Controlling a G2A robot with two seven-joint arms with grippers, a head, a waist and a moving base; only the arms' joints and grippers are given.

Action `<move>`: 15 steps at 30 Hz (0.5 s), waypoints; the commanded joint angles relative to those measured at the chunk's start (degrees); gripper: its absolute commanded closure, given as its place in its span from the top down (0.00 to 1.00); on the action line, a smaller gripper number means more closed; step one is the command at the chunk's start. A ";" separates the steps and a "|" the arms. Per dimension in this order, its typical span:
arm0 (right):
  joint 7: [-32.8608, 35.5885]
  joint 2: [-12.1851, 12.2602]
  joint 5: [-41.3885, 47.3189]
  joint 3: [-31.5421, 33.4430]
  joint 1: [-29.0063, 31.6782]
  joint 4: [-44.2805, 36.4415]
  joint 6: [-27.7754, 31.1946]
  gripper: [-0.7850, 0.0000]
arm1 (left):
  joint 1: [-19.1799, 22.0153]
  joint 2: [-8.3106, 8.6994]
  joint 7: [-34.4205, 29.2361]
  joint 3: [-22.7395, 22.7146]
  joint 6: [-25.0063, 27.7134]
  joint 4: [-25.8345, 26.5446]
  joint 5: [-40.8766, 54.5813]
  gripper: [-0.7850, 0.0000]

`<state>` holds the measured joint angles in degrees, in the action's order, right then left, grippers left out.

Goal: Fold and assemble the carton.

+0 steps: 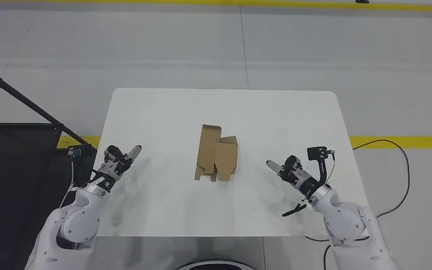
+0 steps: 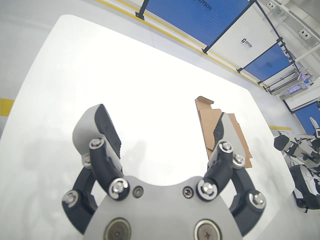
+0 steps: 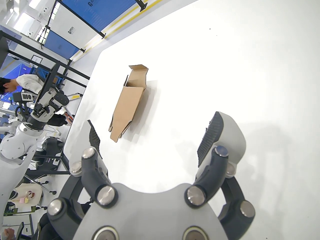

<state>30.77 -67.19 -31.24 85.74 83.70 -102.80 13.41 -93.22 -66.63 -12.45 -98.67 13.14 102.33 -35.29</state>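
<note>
A white desk (image 1: pixel 283 121) with rounded corners stands on a pale floor (image 1: pixel 135 47) crossed by a yellow line (image 1: pixel 391 142). The carton (image 1: pixel 217 154) lies on its side near the middle of the desk. It is a brown cardboard sleeve, already opened into a box shape, with its end flaps loose and none tucked in, so the closing looks barely begun, if at all. The spot seems chosen so either arm can get to it: it lies between the two, well apart from both. The left pincer (image 2: pixel 162 116) hangs over the near left part of the desk with its jaws spread wide and nothing between them. The right pincer (image 3: pixel 153 121) does the same on the near right side, also spread wide and empty (both wrist views look across the bare surface toward the cardboard). That mirrored, open pose reads as a ready stance, probably because one side must steady the sleeve while the other bends a flap. Thin card like this is likely to slide or buckle if pressed from one side alone.
</note>
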 commanded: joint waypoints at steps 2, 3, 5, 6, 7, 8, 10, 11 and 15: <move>0.01 0.00 0.01 0.00 0.00 0.00 0.00 1.00 | 0.00 0.00 0.00 0.00 0.00 0.00 0.00 1.00; 0.01 0.00 0.01 0.00 0.00 0.00 0.00 1.00 | -0.02 -0.02 -0.03 0.08 -0.04 -0.04 0.22 1.00; -0.57 -0.09 0.97 -0.52 0.17 0.20 -0.63 1.00 | 0.13 -0.09 -0.27 0.42 -0.10 -0.12 1.48 1.00; -0.57 -0.13 1.37 -0.85 -0.10 0.27 -0.69 1.00 | 0.28 -0.15 0.17 0.52 -0.03 -0.35 2.19 1.00; -0.56 -0.18 2.15 -1.16 -0.44 0.55 -0.82 1.00 | 0.36 -0.19 0.17 0.77 0.15 -0.65 2.91 1.00; -0.47 -0.23 3.02 -1.49 -0.87 0.86 -0.93 1.00 | 0.52 -0.25 -0.16 0.97 0.31 -0.85 4.33 1.00; 0.18 -0.34 5.14 -2.29 -2.01 1.88 -0.81 1.00 | 0.81 -0.31 -1.03 1.05 0.37 -0.89 7.00 1.00; 0.77 -0.38 6.02 -2.79 -2.73 2.64 -0.67 1.00 | 0.88 -0.32 -1.66 1.06 0.43 -0.87 8.19 1.00; 3.14 -0.70 9.81 -5.29 -6.29 6.87 -1.00 1.00 | 1.10 -0.37 -4.39 1.16 -0.02 -0.90 13.03 1.00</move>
<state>33.44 -67.82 -22.34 80.99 78.23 -96.95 12.56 -92.17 -66.99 -16.21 -97.58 13.27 101.47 -23.46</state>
